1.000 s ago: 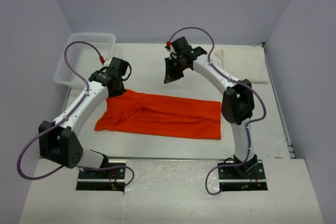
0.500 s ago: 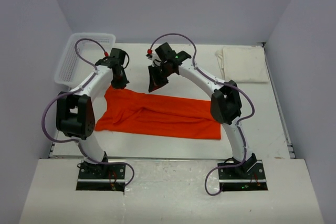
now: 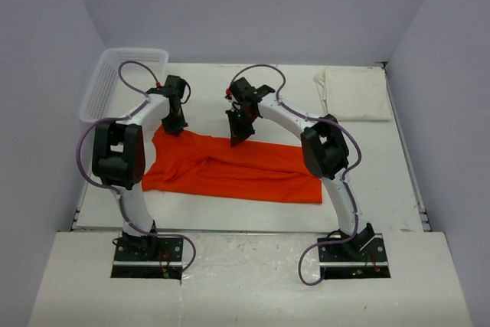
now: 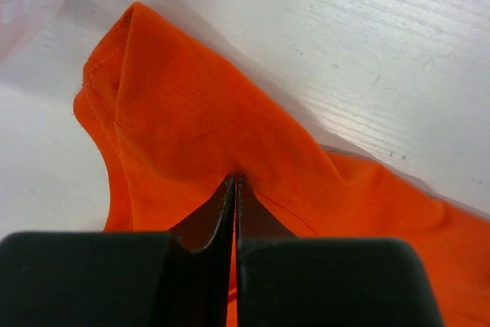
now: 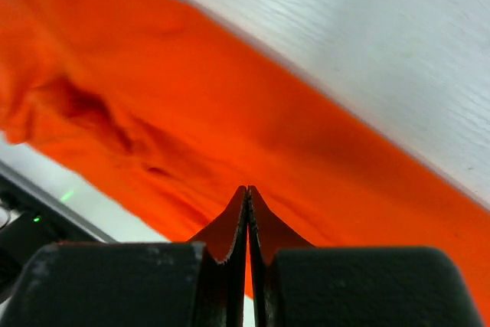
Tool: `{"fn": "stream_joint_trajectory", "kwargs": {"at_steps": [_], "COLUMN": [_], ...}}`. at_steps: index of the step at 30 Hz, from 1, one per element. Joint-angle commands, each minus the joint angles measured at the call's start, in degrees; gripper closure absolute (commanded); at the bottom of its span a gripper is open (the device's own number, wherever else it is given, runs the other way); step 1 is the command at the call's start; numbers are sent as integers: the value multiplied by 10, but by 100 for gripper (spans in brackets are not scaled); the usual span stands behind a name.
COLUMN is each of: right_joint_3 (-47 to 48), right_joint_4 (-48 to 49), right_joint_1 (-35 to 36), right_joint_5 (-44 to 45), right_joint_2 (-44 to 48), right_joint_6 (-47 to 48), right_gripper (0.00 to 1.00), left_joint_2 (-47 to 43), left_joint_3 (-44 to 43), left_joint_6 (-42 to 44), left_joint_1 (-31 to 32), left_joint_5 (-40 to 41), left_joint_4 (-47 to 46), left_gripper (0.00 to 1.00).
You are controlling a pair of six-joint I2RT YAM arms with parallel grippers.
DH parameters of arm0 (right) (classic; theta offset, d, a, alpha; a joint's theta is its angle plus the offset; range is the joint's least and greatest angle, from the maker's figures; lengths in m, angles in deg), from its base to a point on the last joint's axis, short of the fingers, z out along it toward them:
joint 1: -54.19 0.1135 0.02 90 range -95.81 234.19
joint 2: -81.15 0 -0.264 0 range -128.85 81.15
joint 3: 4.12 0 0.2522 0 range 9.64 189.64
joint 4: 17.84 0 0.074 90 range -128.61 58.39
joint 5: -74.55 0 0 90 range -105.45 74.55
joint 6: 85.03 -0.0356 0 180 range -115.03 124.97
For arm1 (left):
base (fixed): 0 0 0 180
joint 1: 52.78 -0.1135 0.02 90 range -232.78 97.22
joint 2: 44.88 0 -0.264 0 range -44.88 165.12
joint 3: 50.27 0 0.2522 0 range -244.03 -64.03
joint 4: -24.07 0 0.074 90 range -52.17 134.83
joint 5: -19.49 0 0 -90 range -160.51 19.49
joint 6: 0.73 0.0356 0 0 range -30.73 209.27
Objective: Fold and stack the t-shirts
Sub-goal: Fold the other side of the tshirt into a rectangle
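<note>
The orange t-shirt [image 3: 237, 168] lies as a long flat band right of the basket [image 3: 107, 82], nearer the arms; the cream t-shirt [image 3: 354, 93] lies folded far right of the basket; the left gripper [image 3: 173, 129], by the basket's near right corner, and the right gripper [image 3: 236, 140], further right, are both shut and empty, coming down near the orange far edge; I judge they should go on down onto the cloth, leaving it lying on the table

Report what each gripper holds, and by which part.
Neither holds anything: the left gripper is shut on top of the orange t-shirt at its left end, the right gripper shut above it nearer the middle.
</note>
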Motion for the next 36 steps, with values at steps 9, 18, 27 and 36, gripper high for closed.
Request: {"fn": "stream_joint_trajectory", "kwargs": {"at_steps": [9, 18, 27, 36], "right_joint_3": [-139, -239, -194, -167], "right_joint_4": [5, 61, 47, 40], "right_joint_1": [-36, -96, -97, -96], "right_joint_5": [89, 77, 69, 83], "right_joint_2": [-1, 60, 94, 151], "right_joint_6": [-46, -34, -2, 33], "right_gripper": [100, 100, 100, 100], "left_joint_2": [72, 66, 53, -32], "left_joint_3": [-17, -23, -44, -52], "left_joint_6": [5, 14, 21, 23], "left_joint_1": [-17, -39, -37, 4], "left_joint_5": [65, 82, 68, 93], "left_joint_4": [33, 39, 34, 19], "left_gripper": [100, 100, 100, 100]}}
